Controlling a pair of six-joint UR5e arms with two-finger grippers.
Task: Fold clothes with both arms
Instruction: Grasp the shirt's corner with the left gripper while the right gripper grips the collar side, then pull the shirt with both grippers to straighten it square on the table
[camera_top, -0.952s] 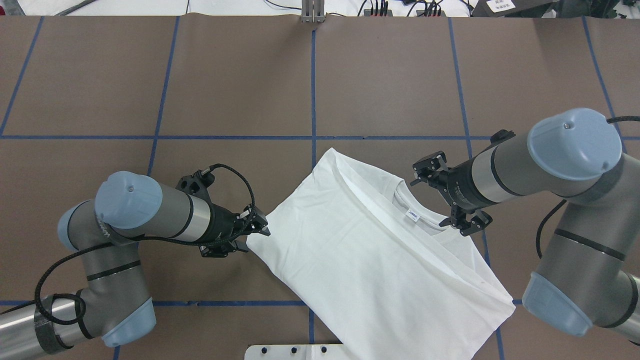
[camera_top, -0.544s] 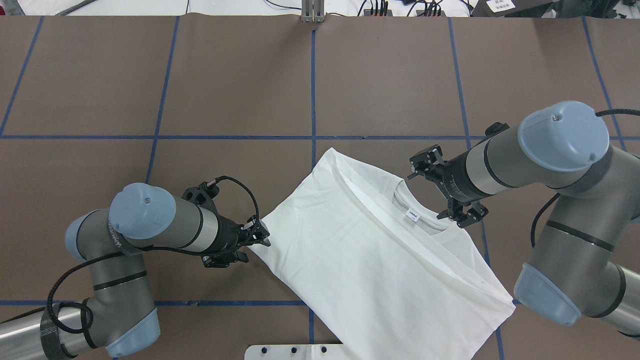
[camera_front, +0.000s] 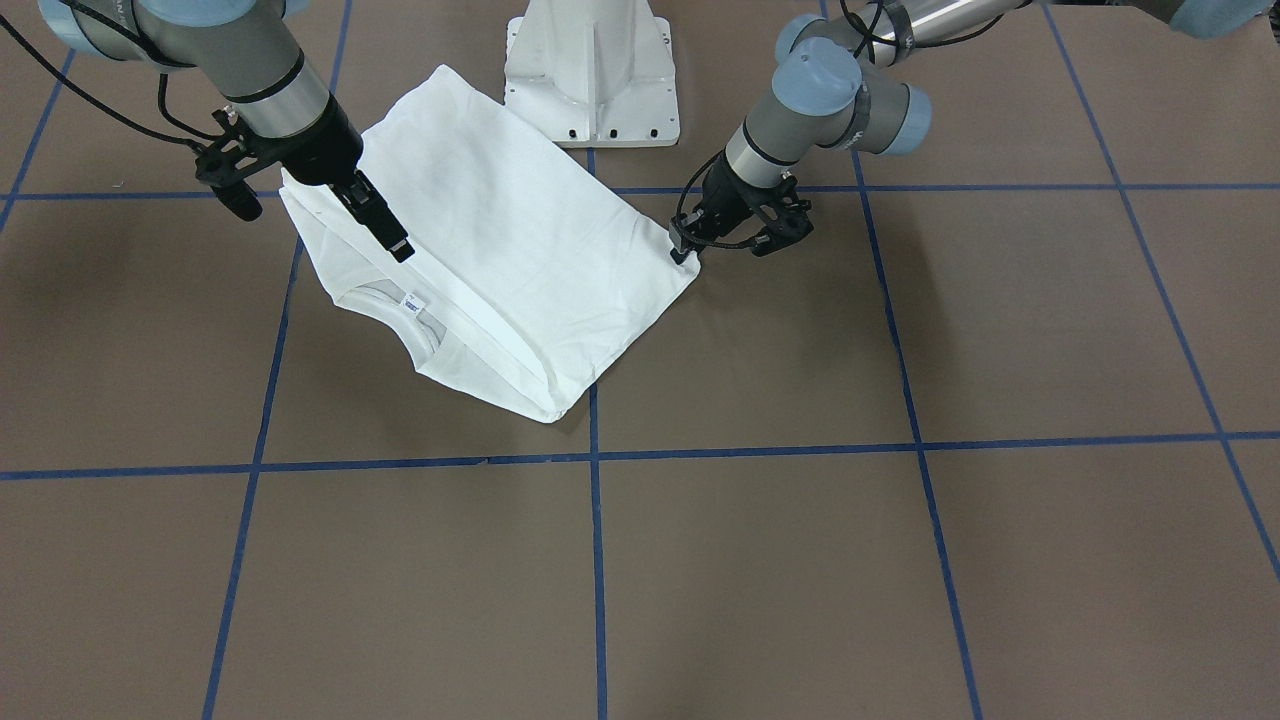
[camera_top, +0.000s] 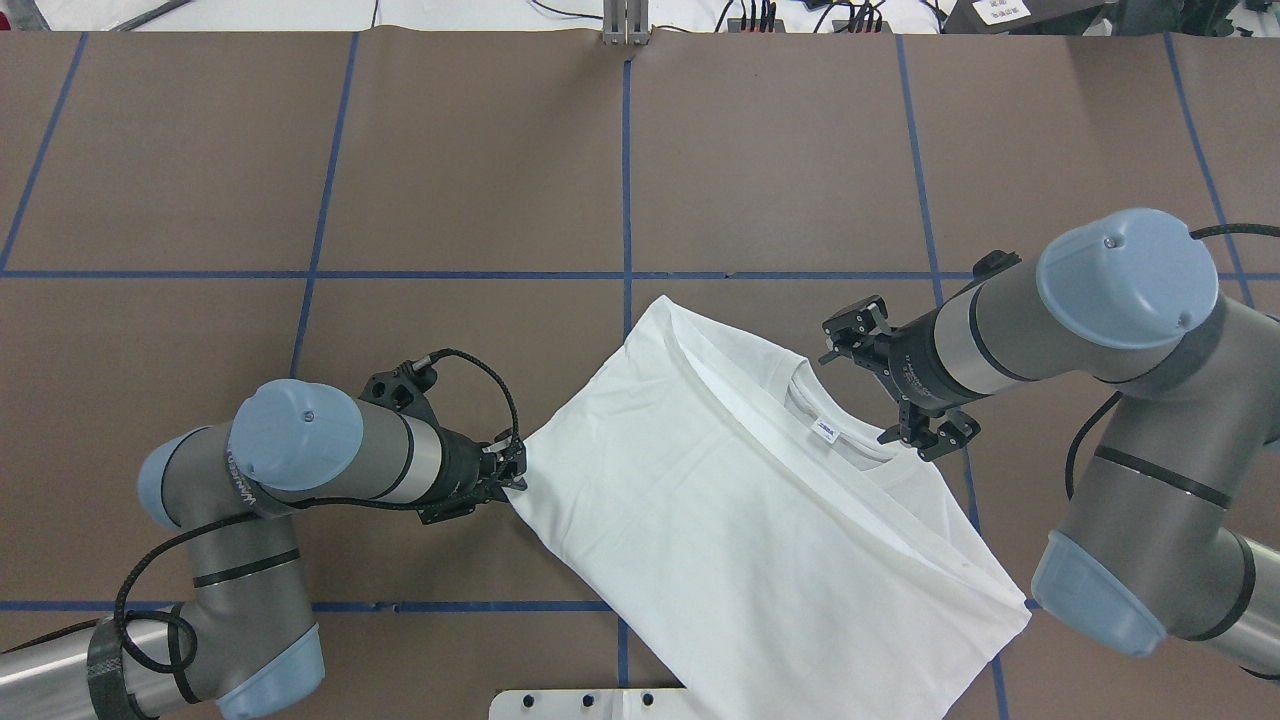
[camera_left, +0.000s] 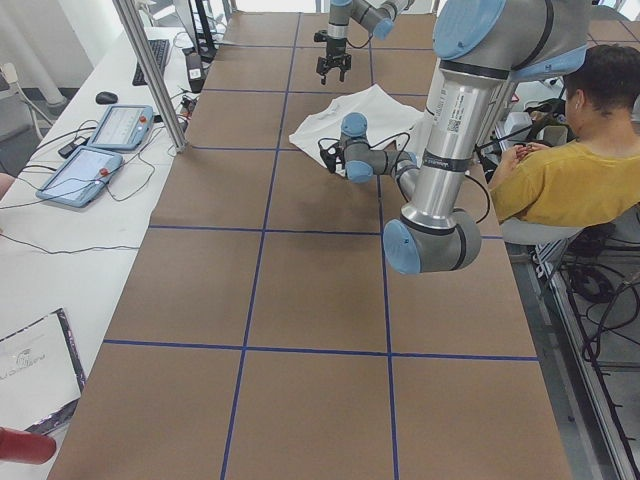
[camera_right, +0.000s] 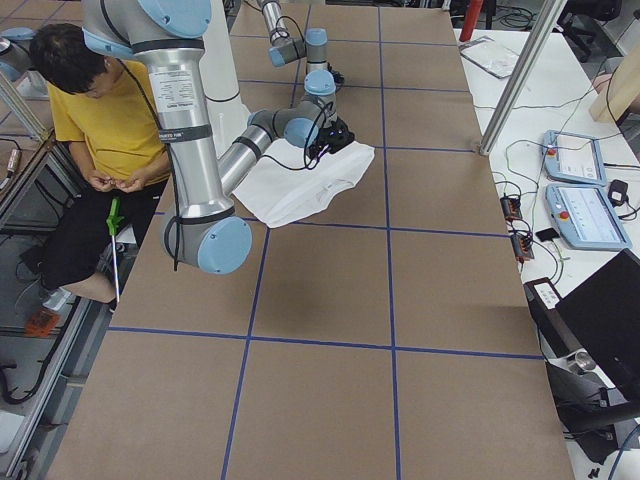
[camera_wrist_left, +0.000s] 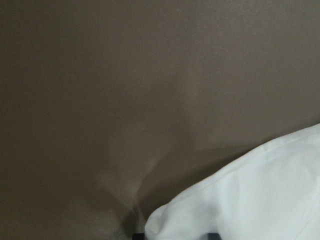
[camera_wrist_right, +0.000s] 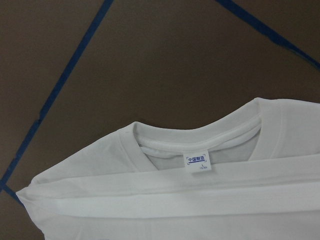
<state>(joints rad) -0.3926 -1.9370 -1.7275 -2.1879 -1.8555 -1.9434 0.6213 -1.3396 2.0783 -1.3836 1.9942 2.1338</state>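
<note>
The white T-shirt (camera_top: 740, 510) lies folded and flat, slanted across the table's near middle, and also shows in the front view (camera_front: 500, 240). Its ribbed collar (camera_wrist_right: 200, 140) and neck label (camera_wrist_right: 199, 161) face up; printed text shows on the label. My right gripper (camera_top: 893, 385) hovers open just beside the collar and shoulder, with its jaws spread wide, holding nothing. My left gripper (camera_top: 493, 488) is low at the shirt's left corner (camera_wrist_left: 240, 200); its jaws look apart and one fingertip (camera_front: 683, 250) touches the cloth edge.
The brown table (camera_top: 480, 180) carries a grid of blue tape lines. The white pedestal base (camera_front: 592, 75) stands against the shirt's near edge. A seated person (camera_left: 560, 150) is behind the robot. Tablets and cables (camera_left: 100, 140) lie on a side bench.
My left arm has lowered its gripper slightly at the shirt's left corner. My right arm shifted slightly. The shirt has not moved.
</note>
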